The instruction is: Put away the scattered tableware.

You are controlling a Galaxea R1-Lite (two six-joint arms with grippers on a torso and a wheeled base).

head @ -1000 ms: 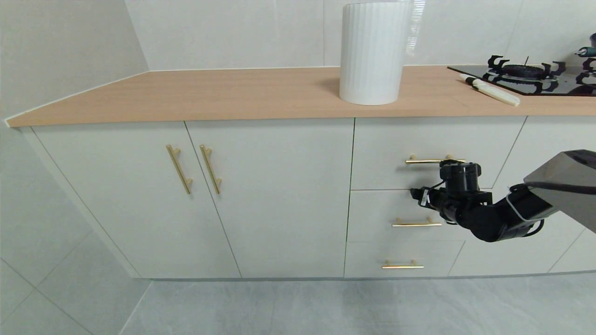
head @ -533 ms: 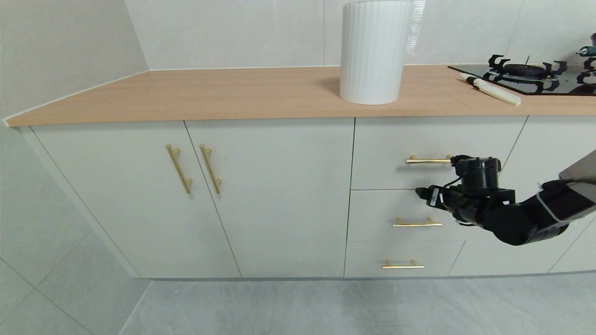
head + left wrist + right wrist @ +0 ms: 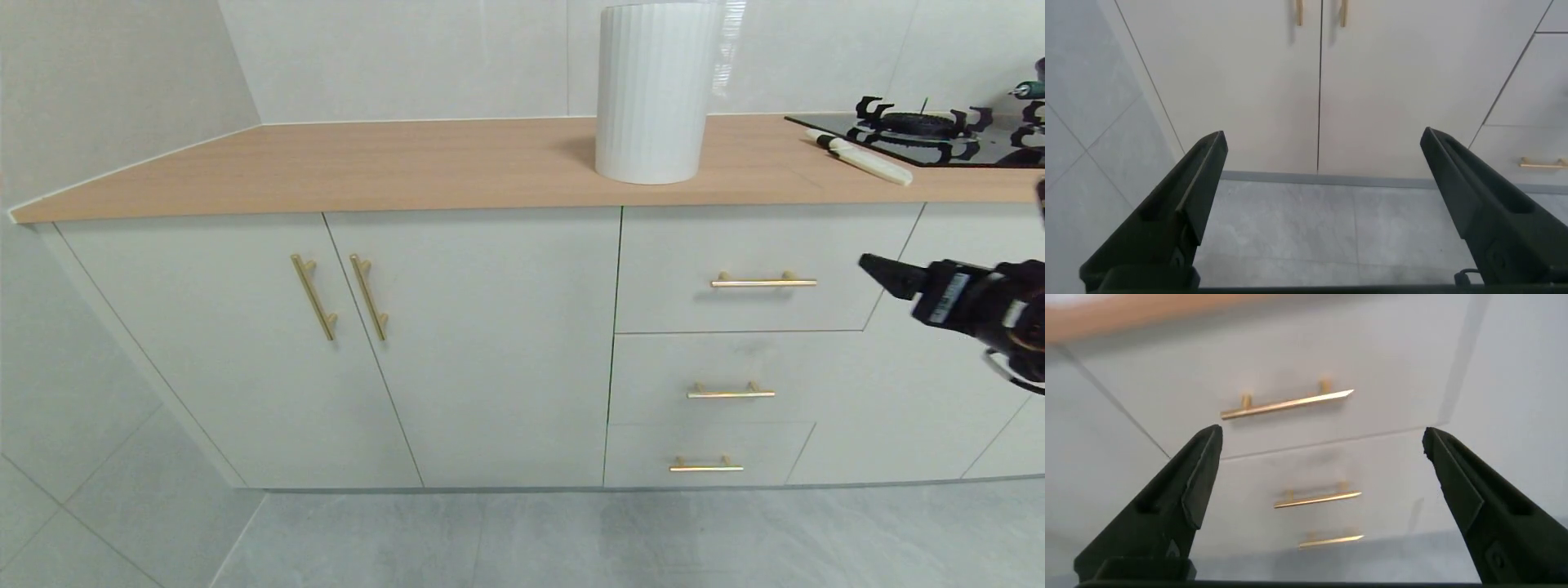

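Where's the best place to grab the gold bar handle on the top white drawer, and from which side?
Take the gold bar handle mid-span, between its two posts, coming straight in from the front. It lies horizontal and stands off the top white drawer, so probably one finger above, one below.
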